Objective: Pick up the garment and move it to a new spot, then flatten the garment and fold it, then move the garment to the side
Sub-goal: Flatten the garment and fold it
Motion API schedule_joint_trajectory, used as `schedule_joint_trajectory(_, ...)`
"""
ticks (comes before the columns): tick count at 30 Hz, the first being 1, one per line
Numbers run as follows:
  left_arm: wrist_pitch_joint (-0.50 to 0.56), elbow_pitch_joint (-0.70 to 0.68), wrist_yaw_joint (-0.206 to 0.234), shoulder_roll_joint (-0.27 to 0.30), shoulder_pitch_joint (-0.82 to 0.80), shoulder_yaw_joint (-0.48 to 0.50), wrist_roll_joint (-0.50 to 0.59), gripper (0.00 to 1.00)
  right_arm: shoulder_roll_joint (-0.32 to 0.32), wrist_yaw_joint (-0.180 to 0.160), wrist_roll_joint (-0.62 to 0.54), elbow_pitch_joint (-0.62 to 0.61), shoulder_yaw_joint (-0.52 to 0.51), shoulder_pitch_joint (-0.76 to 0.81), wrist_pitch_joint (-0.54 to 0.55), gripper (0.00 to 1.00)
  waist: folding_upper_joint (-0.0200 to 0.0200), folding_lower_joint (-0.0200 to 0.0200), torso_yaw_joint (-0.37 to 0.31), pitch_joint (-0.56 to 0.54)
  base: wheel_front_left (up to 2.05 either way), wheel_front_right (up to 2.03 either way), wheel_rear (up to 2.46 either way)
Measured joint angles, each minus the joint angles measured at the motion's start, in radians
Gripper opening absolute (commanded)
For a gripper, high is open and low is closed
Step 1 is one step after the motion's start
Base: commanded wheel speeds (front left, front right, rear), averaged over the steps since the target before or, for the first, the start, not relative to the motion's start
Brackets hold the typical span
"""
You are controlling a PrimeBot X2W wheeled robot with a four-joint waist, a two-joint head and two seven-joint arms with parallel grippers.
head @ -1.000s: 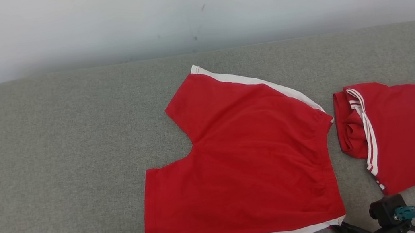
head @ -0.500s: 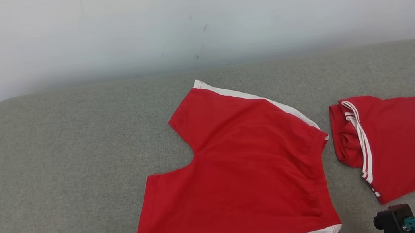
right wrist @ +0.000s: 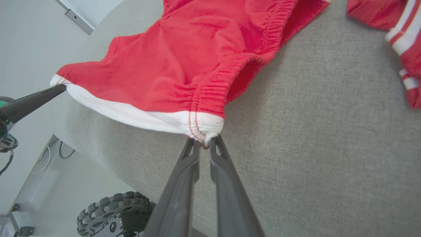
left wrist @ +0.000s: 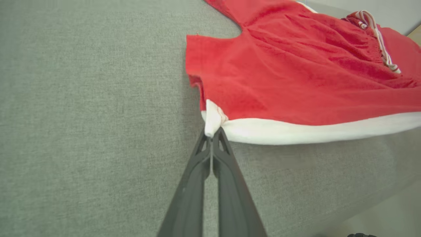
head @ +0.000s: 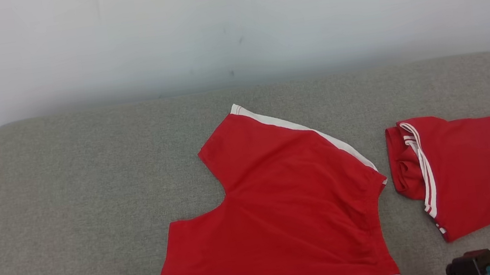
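Grey fabric surface (head: 67,205); folded red shorts (head: 479,167) (white stripes) on it at rt; white wall (head: 116,40) behind.

We find no text, label, brand, number or sign that we can read: not on the red garment (head: 280,219), not on the second red garment (head: 474,167) beside it, and not on the grey surface (head: 67,205).
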Motion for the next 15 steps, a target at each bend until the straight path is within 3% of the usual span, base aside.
schedule_joint_trajectory(15,0.130,-0.051,-0.006,0.110,-0.383,-0.007,-0.093,0.00,0.067,0.002,0.095,-0.031,-0.042,-0.214,0.051,0.00,0.0000,0.0000,-0.040,0.093,0.00,0.00,0.00)
